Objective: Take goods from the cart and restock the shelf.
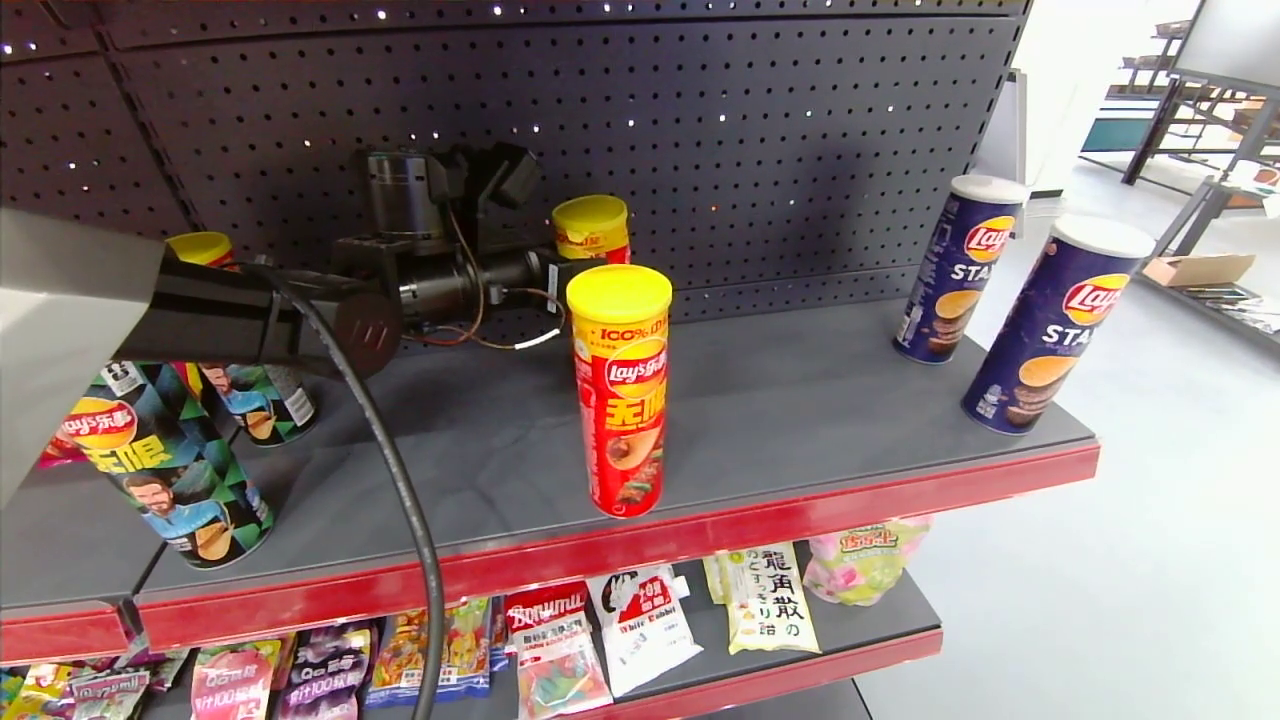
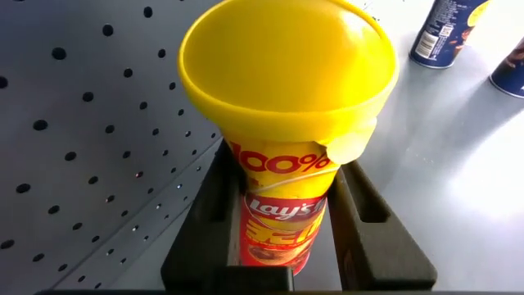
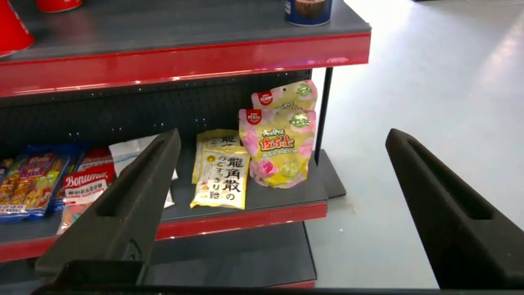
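The red can (image 1: 592,226) with the yellow lid stands upright at the far side of the shelf (image 1: 800,400), just in front of the pegboard (image 1: 760,150); whether its base already rests on the shelf cannot be told from these views. The left gripper (image 2: 282,209) has its two dark fingers (image 2: 372,233) closed on the can's sides below the lid; the arm comes in from the left, above the shelf.

Near the front edge, a second red can (image 1: 618,392) stands upright, directly nearer than the held one and apart from it. Two blue cans (image 1: 1052,325) stand well off to the right; teal cans (image 1: 170,470) stand at the left end.

The right gripper (image 3: 278,238) hangs wide open and holds nothing; it faces the lower shelf (image 3: 246,217), where snack bags (image 3: 277,146) lie.

The step in hand looks like the placing of one can in the back row; the restocking seems partly done. The next move probably calls for the can's base to sit flat on the shelf, then for the fingers to spread evenly and the arm to draw back to the left without tipping the can; the tall, narrow can could topple if a finger drags on it, and the front can is close enough to be knocked.
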### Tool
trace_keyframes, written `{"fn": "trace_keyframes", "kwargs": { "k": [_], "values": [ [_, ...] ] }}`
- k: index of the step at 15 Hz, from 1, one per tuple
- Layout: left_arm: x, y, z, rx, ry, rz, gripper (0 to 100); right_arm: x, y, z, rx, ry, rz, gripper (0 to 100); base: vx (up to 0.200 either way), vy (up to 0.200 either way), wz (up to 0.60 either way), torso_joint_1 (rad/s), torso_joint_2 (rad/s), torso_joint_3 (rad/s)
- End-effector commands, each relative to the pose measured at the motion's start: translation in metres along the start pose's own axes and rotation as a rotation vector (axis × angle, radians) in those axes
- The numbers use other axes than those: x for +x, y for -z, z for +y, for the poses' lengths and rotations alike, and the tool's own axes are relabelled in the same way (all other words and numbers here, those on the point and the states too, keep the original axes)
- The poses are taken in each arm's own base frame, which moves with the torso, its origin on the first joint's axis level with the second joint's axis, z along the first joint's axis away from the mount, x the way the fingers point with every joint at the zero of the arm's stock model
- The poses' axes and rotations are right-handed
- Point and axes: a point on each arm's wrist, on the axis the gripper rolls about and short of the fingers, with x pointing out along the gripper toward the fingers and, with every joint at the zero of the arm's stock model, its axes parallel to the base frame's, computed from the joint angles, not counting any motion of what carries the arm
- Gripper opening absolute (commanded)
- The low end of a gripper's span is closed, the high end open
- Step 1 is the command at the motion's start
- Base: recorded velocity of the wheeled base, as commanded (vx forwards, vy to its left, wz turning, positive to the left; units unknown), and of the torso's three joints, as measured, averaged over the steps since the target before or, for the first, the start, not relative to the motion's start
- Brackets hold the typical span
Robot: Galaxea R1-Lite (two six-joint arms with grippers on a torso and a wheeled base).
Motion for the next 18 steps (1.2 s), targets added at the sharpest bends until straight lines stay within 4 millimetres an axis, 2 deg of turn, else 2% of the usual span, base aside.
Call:
{"fn": "trace_keyframes", "kwargs": {
  "k": [1,2,6,9,12,14,15,16,17,18],
  "values": [
    [-0.001,-0.001,-0.001,-0.001,0.001,-0.001,0,0.0,0.0,0.0,0.0,-0.001,-0.001,100,0.0,0.0,0.0,0.0,0.0,0.0],
    [-0.001,-0.002,-0.002,0.0,0.004,-0.003,100,0.0,0.0,0.0,0.0,-0.001,-0.001,100,0.0,0.0,0.0,0.0,0.0,0.0],
    [-0.004,-0.006,-0.003,0.0,0.0,-0.01,100,0.0,0.0,0.0,0.0,-0.001,-0.001,100,0.0,0.0,0.0,0.0,0.0,0.0],
    [-0.015,-0.011,-0.005,0.001,-0.017,-0.011,100,0.0,0.0,0.0,0.0,-0.001,-0.001,100,0.0,0.0,0.0,0.0,0.0,0.0],
    [-0.057,-0.005,-0.015,-0.018,-0.094,0.049,100,0.0,0.0,0.0,0.0,-0.001,0.001,100,0.0,0.0,0.0,0.0,0.0,0.0],
    [-0.096,0.004,-0.021,-0.035,-0.128,0.097,100,0.0,0.0,0.0,0.0,-0.001,-0.001,100,0.0,0.0,0.0,0.0,0.0,0.0],
    [-0.107,0.006,-0.024,-0.04,-0.134,0.104,100,0.0,0.0,0.0,0.0,-0.001,-0.001,100,0.0,0.0,0.0,0.0,0.0,0.0],
    [-0.127,0.01,-0.03,-0.046,-0.141,0.118,100,0.0,0.0,0.0,0.0,-0.001,-0.001,100,0.0,0.0,0.0,0.0,0.0,0.0],
    [-0.166,0.015,-0.046,-0.044,-0.145,0.122,100,0.0,0.0,0.0,0.0,-0.001,-0.001,100,0.0,0.0,0.0,0.0,0.0,0.0],
    [-0.172,0.016,-0.049,-0.044,-0.145,0.122,100,0.0,0.0,0.0,0.0,-0.001,-0.001,100,0.0,0.0,0.0,0.0,0.0,0.0]
  ]
}}
